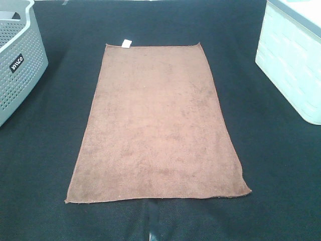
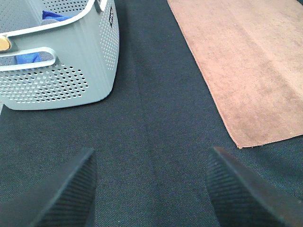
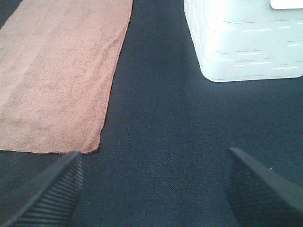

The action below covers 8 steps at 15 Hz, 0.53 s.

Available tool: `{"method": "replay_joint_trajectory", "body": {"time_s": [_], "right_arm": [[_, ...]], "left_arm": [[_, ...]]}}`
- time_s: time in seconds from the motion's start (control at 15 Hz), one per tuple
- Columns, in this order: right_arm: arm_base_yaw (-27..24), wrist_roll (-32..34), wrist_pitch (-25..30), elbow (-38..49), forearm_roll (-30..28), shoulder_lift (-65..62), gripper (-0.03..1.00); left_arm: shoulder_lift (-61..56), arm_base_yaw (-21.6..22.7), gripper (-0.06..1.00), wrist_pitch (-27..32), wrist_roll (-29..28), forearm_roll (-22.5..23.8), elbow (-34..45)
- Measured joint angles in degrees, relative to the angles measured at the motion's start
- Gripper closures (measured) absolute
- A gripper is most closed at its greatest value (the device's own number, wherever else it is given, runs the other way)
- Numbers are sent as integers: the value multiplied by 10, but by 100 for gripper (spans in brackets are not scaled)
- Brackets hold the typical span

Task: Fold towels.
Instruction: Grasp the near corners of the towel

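Observation:
A brown rust-toned towel (image 1: 156, 125) lies flat and unfolded on the black table, long side running away from me, with a small white tag (image 1: 126, 43) at its far left corner. It also shows in the left wrist view (image 2: 251, 61) and in the right wrist view (image 3: 57, 71). My left gripper (image 2: 150, 189) is open and empty over bare table, left of the towel's near left corner. My right gripper (image 3: 154, 189) is open and empty over bare table, right of the towel's near right corner. Neither gripper shows in the exterior high view.
A grey perforated basket (image 1: 17, 60) stands at the far left, with blue cloth (image 2: 52, 16) inside. A white bin (image 1: 293, 60) stands at the far right and shows in the right wrist view (image 3: 241, 42). The black table cover (image 1: 281, 170) surrounds the towel.

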Motion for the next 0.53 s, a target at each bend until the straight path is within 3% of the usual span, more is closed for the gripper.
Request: {"method": "replay_joint_trajectory", "body": {"time_s": [0.53], "right_arm": [[0, 0, 0, 0, 0, 0, 20]], "left_arm": [[0, 0, 31, 0, 0, 0, 0]]}}
